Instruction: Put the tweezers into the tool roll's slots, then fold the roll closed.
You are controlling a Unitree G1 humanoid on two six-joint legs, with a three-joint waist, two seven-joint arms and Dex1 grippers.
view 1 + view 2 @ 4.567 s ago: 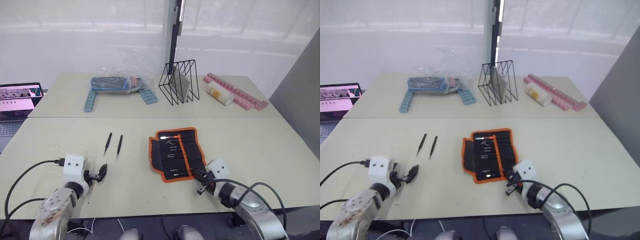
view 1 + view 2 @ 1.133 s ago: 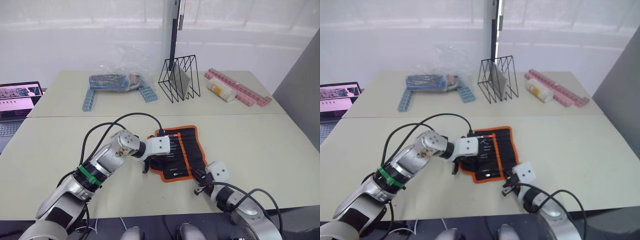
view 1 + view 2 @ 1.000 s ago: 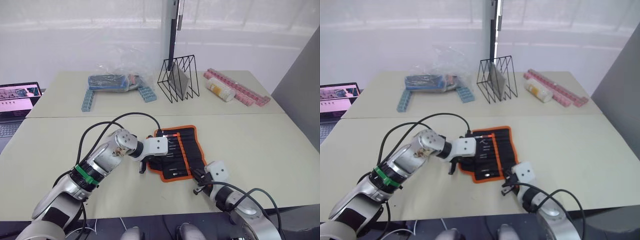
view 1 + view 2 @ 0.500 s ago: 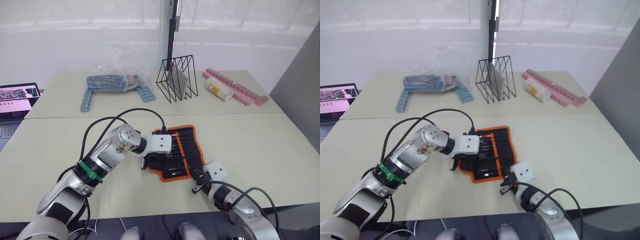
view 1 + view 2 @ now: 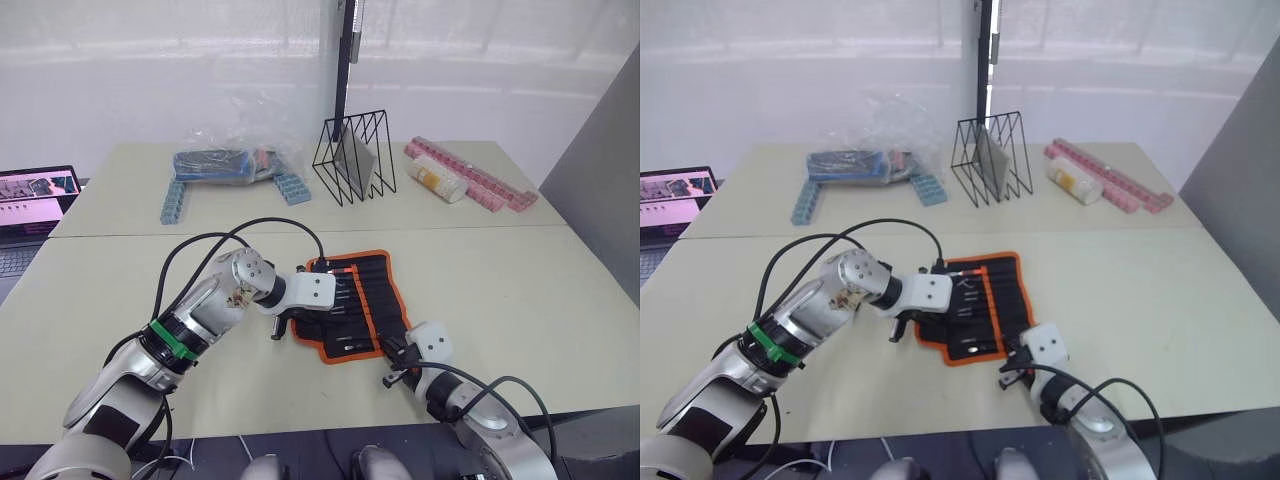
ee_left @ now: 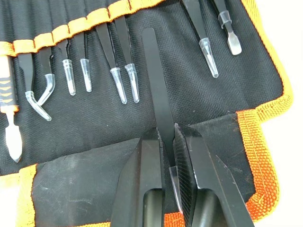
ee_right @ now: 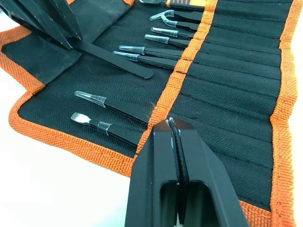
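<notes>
The tool roll [image 5: 378, 300] lies open on the near table, black with orange edging. Several capped tweezers [image 6: 119, 71] sit in its slots [image 7: 227, 52] under the orange band. My left gripper [image 6: 169, 137] is over the roll's left flap, shut on one slim black tweezers [image 6: 157, 94]. That piece lies flat on the inner face, its far end just short of the orange band. From the head view the left gripper [image 5: 281, 327] is at the roll's left edge. My right gripper [image 7: 173, 128] is shut and empty at the roll's near right corner [image 5: 392, 366].
On the far table stand a black wire rack [image 5: 357, 160], a clear plastic bag of blue items [image 5: 225, 162], blue block strips [image 5: 172, 200], pink strips [image 5: 480, 182] and a pale bottle [image 5: 437, 185]. A laptop [image 5: 35, 195] sits at the far left.
My left arm has come from the near left table edge to the roll with tweezers in its grip. In the last half second it drew slightly left. The right gripper has stayed put.
</notes>
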